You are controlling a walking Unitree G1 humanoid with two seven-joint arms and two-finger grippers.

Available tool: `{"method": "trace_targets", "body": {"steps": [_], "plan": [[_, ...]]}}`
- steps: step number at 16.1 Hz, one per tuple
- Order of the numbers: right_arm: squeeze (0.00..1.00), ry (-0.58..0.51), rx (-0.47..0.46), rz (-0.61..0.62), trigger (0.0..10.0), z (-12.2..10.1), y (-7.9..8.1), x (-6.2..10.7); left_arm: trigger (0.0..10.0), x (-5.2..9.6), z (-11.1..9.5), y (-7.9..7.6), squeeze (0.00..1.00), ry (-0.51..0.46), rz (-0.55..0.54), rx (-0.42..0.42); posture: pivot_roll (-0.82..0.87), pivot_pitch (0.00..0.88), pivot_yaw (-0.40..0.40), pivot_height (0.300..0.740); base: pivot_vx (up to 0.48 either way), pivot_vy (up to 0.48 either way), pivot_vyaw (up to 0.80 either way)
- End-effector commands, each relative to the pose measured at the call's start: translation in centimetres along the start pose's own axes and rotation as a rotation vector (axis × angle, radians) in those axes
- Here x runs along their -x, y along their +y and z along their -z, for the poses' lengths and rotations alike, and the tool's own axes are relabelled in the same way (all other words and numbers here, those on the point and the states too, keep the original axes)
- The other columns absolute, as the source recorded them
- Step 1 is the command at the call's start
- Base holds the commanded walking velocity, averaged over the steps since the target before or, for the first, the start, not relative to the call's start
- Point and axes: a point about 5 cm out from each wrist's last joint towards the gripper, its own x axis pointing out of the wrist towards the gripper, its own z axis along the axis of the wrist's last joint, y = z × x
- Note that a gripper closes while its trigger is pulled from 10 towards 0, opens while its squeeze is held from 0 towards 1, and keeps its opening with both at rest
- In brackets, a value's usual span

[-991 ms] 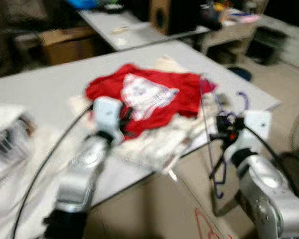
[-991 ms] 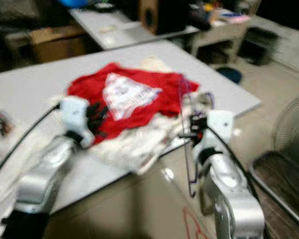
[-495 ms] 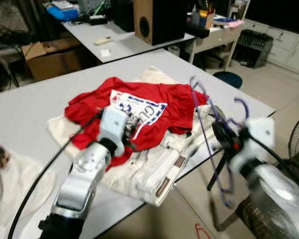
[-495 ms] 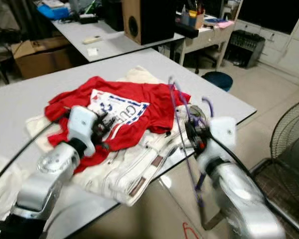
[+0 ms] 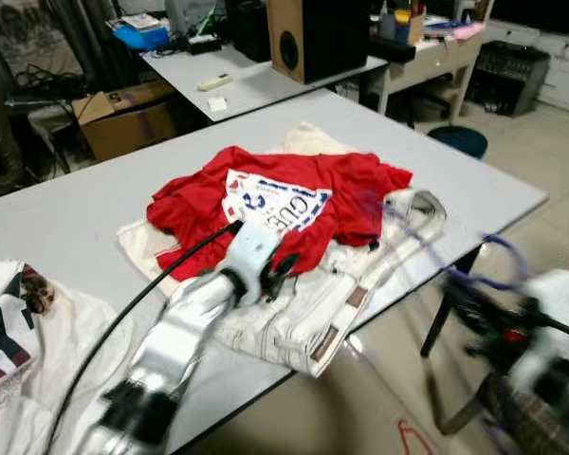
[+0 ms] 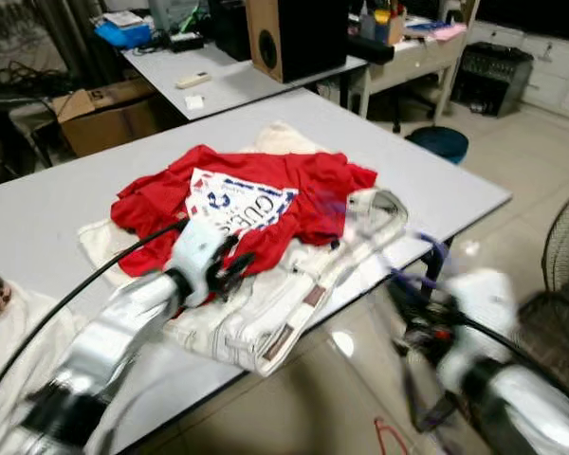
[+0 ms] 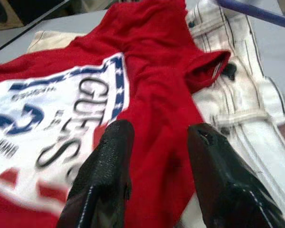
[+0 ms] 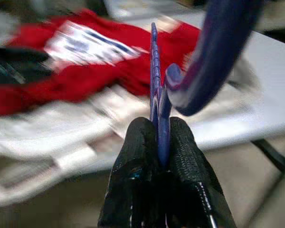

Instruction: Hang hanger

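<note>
A purple plastic hanger [image 8: 154, 71] is clamped between the fingers of my right gripper [image 8: 156, 126], which is shut on it. That gripper [image 5: 479, 313] is blurred and sits low, off the near right edge of the grey table [image 5: 76, 204]. The hanger's hook [image 5: 498, 261] curls above it. My left gripper [image 7: 159, 130] is open just above a red printed T-shirt [image 5: 284, 194], with nothing between its fingers. The shirt lies on pale striped trousers [image 5: 360, 284] on the table.
A white printed garment [image 5: 19, 332] lies at the table's near left. Behind stand a second table [image 5: 247, 81] with a speaker [image 5: 318, 33], a cardboard box [image 5: 123, 118] and a blue stool [image 5: 460, 142]. A fan grille [image 6: 564, 246] is at the right.
My right gripper has dropped down and to the right with the hanger, away from the clothes. The left gripper has slid a little toward the shirt's near edge. The camera has also shifted.
</note>
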Motion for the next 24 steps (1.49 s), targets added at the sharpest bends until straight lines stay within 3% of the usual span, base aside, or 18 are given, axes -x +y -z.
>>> {"method": "trace_targets", "body": {"steps": [1, 3, 5, 7, 10, 14, 18, 21, 22, 23, 24], "plan": [[0.0, 0.007, 0.041, 0.113, 10.0, -0.1, -1.2, 1.4, 10.0, -0.6, -0.1, -0.3, 0.0, -0.011, 0.013, 0.012, -0.17, 0.064, 0.149, 0.74, 0.0, 0.0, 0.0], [0.0, -0.005, 0.05, 0.199, 10.0, -0.4, -2.0, 2.5, 10.0, -1.3, -0.6, -1.5, 0.0, -0.047, 0.085, 0.058, -0.21, 0.079, 0.159, 0.74, 0.0, 0.0, 0.0], [0.0, -0.018, 0.052, 0.224, 10.0, -0.8, -2.1, 3.6, 10.0, -1.9, -0.5, -2.8, 0.0, -0.05, 0.132, 0.021, -0.24, 0.088, 0.165, 0.74, 0.0, 0.0, 0.0], [0.0, -0.012, 0.066, 0.202, 10.0, -0.9, -1.5, 4.1, 10.0, -2.4, -0.2, -2.5, 0.0, -0.035, 0.043, -0.086, -0.26, 0.102, 0.164, 0.74, 0.0, 0.0, 0.0], [0.0, -0.014, 0.07, 0.159, 10.0, -1.1, -0.6, 4.1, 10.0, -2.2, 0.2, -1.3, 0.0, -0.029, -0.075, -0.175, -0.27, 0.11, 0.163, 0.74, 0.0, 0.0, 0.0], [0.0, -0.012, 0.077, 0.113, 10.0, -1.2, 0.0, 3.8, 10.0, -1.6, -0.8, -1.2, 0.0, -0.146, -0.113, -0.223, -0.27, 0.106, 0.16, 0.74, 0.0, 0.0, 0.0], [0.0, -0.015, 0.072, 0.019, 10.0, -1.3, 0.8, 2.8, 10.0, -0.7, 1.7, -1.6, 0.0, -0.039, -0.065, -0.317, -0.24, 0.099, 0.146, 0.74, 0.0, 0.0, 0.0], [0.0, -0.003, 0.081, -0.027, 10.0, -1.2, 1.1, 2.5, 10.0, -0.4, 2.3, -0.7, 0.0, 0.021, -0.126, -0.365, -0.24, 0.097, 0.136, 0.74, 0.0, 0.0, 0.0], [0.0, -0.002, 0.082, -0.03, 10.0, -1.3, 1.1, 2.4, 9.0, -0.3, 2.4, -0.4, 0.0, 0.031, -0.144, -0.384, -0.23, 0.096, 0.132, 0.74, 0.0, 0.0, 0.0], [0.0, -0.001, 0.082, -0.031, 10.0, -1.3, 1.1, 2.4, 9.0, -0.3, 2.4, -0.4, 0.0, 0.033, -0.146, -0.387, -0.23, 0.096, 0.132, 0.74, 0.0, 0.0, 0.0], [0.0, 0.002, 0.087, -0.037, 10.0, -1.2, 1.0, 2.4, 7.1, -0.3, 2.4, -0.3, 0.0, 0.038, -0.158, -0.395, -0.23, 0.095, 0.13, 0.74, 0.0, 0.0, 0.0]]}}
